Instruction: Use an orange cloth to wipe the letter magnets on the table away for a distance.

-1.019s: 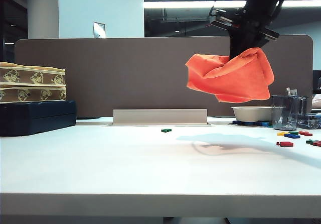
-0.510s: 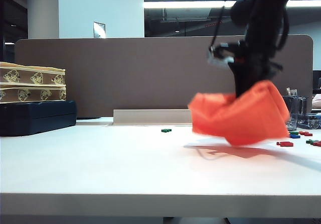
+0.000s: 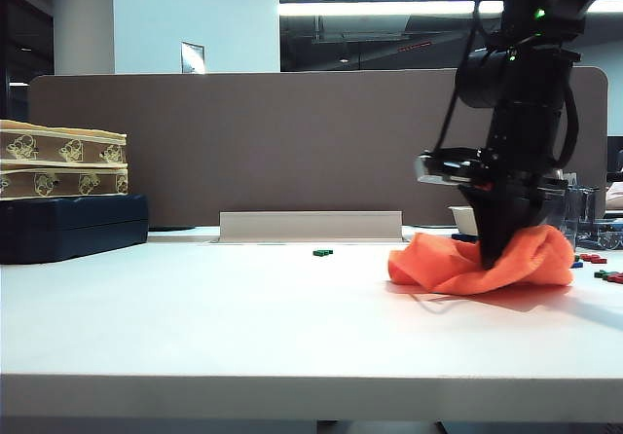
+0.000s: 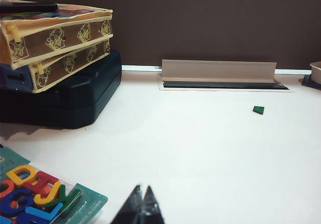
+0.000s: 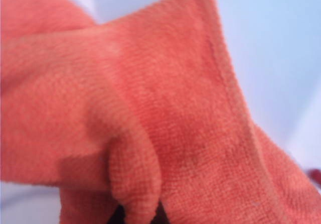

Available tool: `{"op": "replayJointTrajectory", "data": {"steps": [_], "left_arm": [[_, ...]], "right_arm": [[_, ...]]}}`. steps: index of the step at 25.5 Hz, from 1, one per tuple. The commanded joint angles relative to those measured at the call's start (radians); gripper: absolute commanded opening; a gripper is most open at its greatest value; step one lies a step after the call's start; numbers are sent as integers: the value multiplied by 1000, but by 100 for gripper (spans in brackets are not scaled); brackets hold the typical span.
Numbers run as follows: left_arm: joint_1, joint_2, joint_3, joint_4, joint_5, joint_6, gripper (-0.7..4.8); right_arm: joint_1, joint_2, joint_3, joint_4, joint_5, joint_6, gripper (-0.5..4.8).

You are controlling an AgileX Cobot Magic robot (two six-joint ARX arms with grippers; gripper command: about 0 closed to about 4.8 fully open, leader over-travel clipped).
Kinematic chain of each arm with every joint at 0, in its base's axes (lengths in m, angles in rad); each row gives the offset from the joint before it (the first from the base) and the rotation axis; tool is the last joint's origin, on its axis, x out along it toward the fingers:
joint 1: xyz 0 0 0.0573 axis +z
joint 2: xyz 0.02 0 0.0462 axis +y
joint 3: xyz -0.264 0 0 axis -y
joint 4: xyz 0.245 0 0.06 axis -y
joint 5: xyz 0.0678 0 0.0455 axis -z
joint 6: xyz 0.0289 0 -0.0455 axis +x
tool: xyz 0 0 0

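White table [image 3: 243, 327] with brown divider panel [image 3: 292, 142] behind. We see orange cloth [image 3: 482, 264]: fluffy, rumpled, bunched in heap on table, right side. Right gripper [image 3: 496, 254] stands directly above it, pointing down, jaws closed on cloth, tips buried in folds. Few letter magnets [image 3: 596, 259] lie just right of cloth; one green piece [image 3: 322, 253] apart, left of it. Left gripper [image 4: 142, 206] well above table near camera, fingertips together, holding nothing. Stacked cases [image 3: 68, 200] far left.
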Motion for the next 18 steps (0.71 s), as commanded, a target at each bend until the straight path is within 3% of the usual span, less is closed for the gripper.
{"op": "replayJointTrajectory", "data": {"steps": [1,14,18], "left_arm": [[1,1,7,13,7,0,-5],[1,1,7,12,6,0,-5],[1,1,7,12,6,0,-5]], "right_arm": [[-23,-4,-2,29,62,-2,-2],[-158,-4,-2,29,155,-3,-2],[-246,-4,-2,26,178,-3,-2]]}}
